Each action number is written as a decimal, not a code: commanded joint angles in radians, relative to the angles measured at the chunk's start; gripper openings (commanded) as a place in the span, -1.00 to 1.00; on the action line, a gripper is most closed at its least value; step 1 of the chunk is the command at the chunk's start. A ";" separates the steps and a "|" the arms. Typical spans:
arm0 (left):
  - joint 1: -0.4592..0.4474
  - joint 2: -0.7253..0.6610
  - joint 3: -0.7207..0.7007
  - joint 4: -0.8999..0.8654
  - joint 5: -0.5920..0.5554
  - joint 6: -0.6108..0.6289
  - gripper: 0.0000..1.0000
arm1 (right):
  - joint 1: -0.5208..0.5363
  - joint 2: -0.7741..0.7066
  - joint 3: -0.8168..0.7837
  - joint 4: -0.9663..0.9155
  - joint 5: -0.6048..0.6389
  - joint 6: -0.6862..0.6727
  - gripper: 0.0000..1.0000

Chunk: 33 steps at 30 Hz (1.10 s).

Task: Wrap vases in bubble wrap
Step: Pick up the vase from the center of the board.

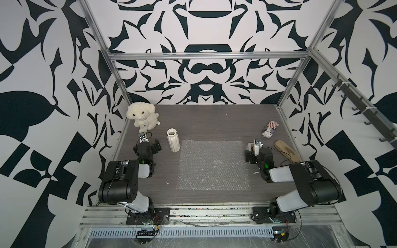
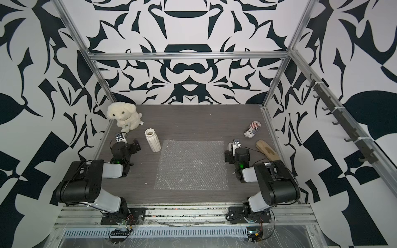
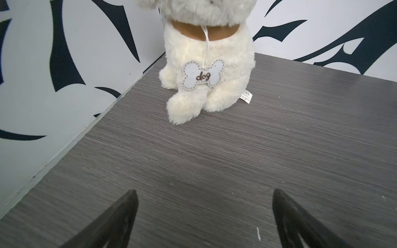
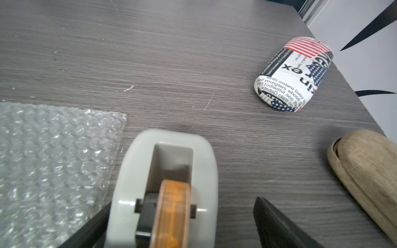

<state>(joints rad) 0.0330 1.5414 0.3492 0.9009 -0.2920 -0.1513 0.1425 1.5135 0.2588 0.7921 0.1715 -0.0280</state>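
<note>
The white ribbed vase [image 1: 173,140] [image 2: 153,140] stands upright on the dark table, just off the far left corner of the bubble wrap [image 1: 214,165] [image 2: 191,165]. The clear sheet lies flat in the middle, and one corner of it [image 4: 53,161] shows in the right wrist view. My left gripper [image 1: 148,143] [image 3: 205,190] is left of the vase, open and empty, facing a plush dog. My right gripper [image 1: 252,150] [image 4: 182,203] is open at the sheet's far right corner. A white tape dispenser [image 4: 206,171] stands between its fingers, with a gap on one side.
A plush dog [image 1: 142,118] [image 3: 206,64] sits in the far left corner. A printed can [image 1: 270,128] [image 4: 294,75] lies on its side at the far right. A wooden piece [image 1: 286,151] [image 4: 365,171] lies along the right edge. Patterned walls close three sides.
</note>
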 commanded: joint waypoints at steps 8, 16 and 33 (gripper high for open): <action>0.005 0.006 0.017 0.020 -0.007 0.012 0.99 | -0.027 0.037 0.091 0.125 0.034 0.004 0.99; 0.004 0.007 0.015 0.024 -0.003 0.016 0.99 | -0.027 0.037 0.091 0.124 0.034 0.003 0.99; -0.030 -0.397 -0.029 -0.215 -0.085 -0.040 0.99 | 0.000 -0.441 0.080 -0.198 0.109 0.094 0.99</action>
<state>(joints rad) 0.0120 1.2896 0.3172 0.8143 -0.3363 -0.1513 0.1436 1.2308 0.2680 0.6964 0.2115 -0.0067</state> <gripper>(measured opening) 0.994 0.994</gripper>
